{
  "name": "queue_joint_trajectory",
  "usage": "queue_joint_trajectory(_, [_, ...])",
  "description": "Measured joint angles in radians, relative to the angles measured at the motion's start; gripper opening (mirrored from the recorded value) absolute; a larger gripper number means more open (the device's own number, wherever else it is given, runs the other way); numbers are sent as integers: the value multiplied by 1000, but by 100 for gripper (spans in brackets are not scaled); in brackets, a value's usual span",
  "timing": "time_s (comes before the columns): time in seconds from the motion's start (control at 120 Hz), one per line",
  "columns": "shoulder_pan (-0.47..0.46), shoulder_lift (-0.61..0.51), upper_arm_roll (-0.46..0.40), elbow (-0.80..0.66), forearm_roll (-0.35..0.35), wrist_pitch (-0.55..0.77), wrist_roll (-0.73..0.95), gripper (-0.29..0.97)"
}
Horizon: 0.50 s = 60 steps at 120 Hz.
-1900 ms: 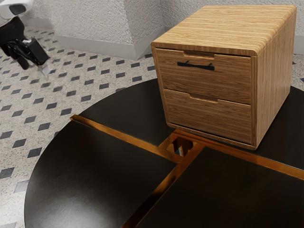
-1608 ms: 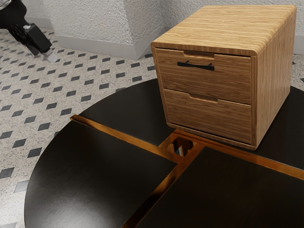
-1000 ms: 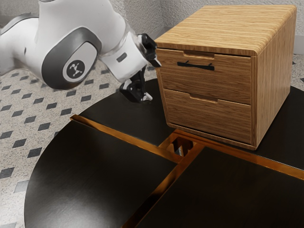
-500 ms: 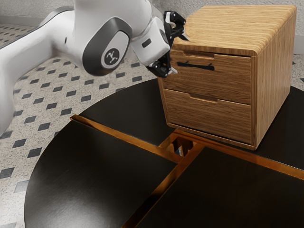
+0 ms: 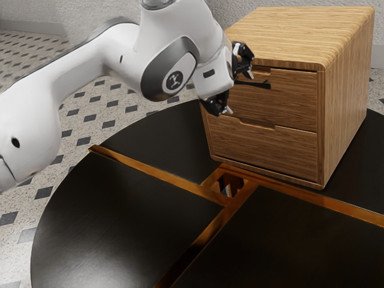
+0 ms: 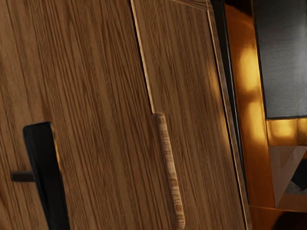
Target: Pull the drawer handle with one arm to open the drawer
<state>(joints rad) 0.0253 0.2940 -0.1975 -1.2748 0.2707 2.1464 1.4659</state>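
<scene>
A wooden cabinet (image 5: pixel 288 36) with two drawers stands on the round black table (image 5: pixel 120 222). The top drawer (image 5: pixel 288 99) carries a thin black handle (image 5: pixel 255 84) and sits flush with the cabinet front. My gripper (image 5: pixel 231 84) is at the handle's left end, open, with one finger (image 5: pixel 244 60) above the bar and the other (image 5: pixel 218 108) below it. My hand hides that end of the handle, so I cannot tell whether a finger touches it. In the wrist view, the black handle (image 6: pixel 45 177) lies close ahead on the wood front.
The lower drawer (image 5: pixel 264 147) has a wooden lip (image 6: pixel 168 167) and is flush too. Bronze strips (image 5: pixel 156 174) cross the table and meet at a square opening (image 5: pixel 227 187) just before the cabinet. Tiled floor (image 5: pixel 36 156) lies beyond the table on the exterior view's left.
My arm swung in from the exterior view's far left to the cabinet front. In the last half second the hand moved right and slightly down onto the handle's left end. The drawer has not moved.
</scene>
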Motion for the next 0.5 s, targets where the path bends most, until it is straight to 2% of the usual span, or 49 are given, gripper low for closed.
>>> queue_joint_trajectory(0.5, [14, 68, 43, 19, 3, 58, 36, 67])
